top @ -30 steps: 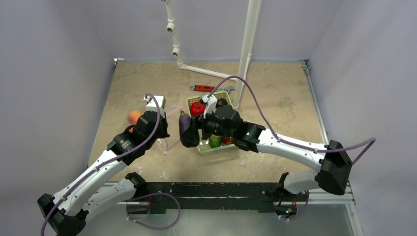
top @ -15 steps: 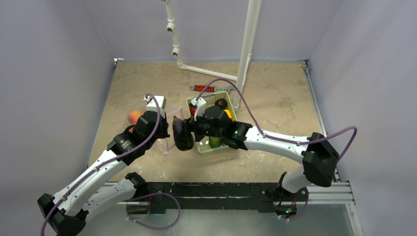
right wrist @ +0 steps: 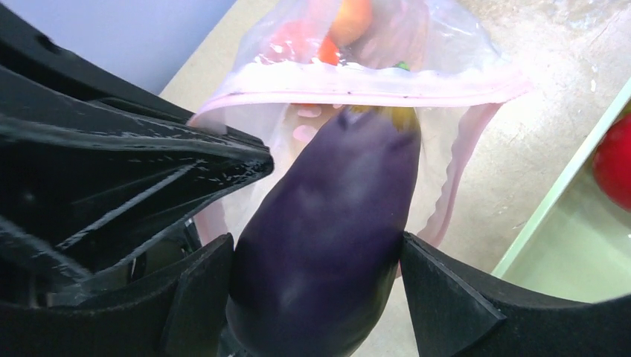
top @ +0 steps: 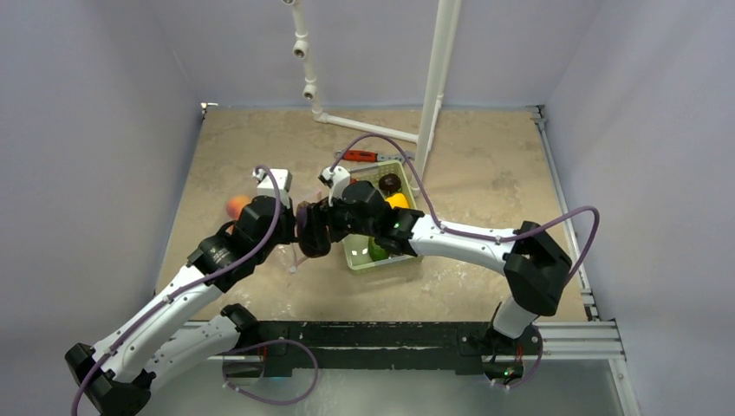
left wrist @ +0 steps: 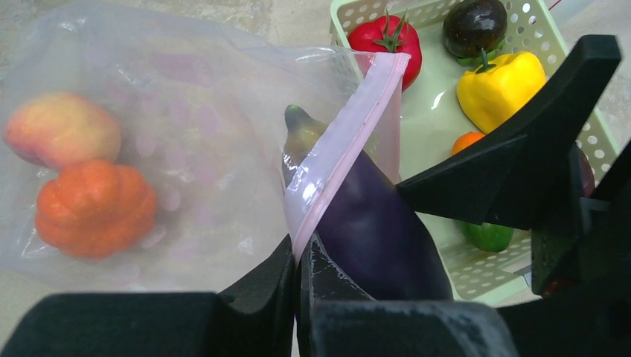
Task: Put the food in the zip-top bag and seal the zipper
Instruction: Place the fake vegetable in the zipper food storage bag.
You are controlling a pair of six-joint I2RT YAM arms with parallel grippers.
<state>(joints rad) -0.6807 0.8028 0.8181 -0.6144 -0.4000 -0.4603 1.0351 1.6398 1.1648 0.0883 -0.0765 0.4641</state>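
Note:
My left gripper (left wrist: 300, 256) is shut on the pale pink zipper strip (left wrist: 350, 141) of the clear zip-top bag (left wrist: 186, 97) and holds its mouth open. A peach-coloured fruit (left wrist: 63, 128) and an orange pumpkin-shaped piece (left wrist: 93, 208) lie inside the bag. My right gripper (right wrist: 316, 271) is shut on a dark purple eggplant (right wrist: 327, 223); its green tip is at the bag's mouth (right wrist: 357, 82). In the top view the eggplant (top: 312, 234) sits between the two grippers, left of the basket.
A light green basket (left wrist: 491, 271) holds a red tomato (left wrist: 387, 41), a dark purple piece (left wrist: 476, 26), a yellow pepper (left wrist: 502, 82), an orange piece and a green piece (left wrist: 487, 236). A red-handled wrench (top: 357, 156) and a white pipe frame (top: 429, 113) stand behind the basket.
My right gripper has carried the eggplant leftward from over the basket to the bag's mouth. My left gripper has kept its hold on the zipper strip.

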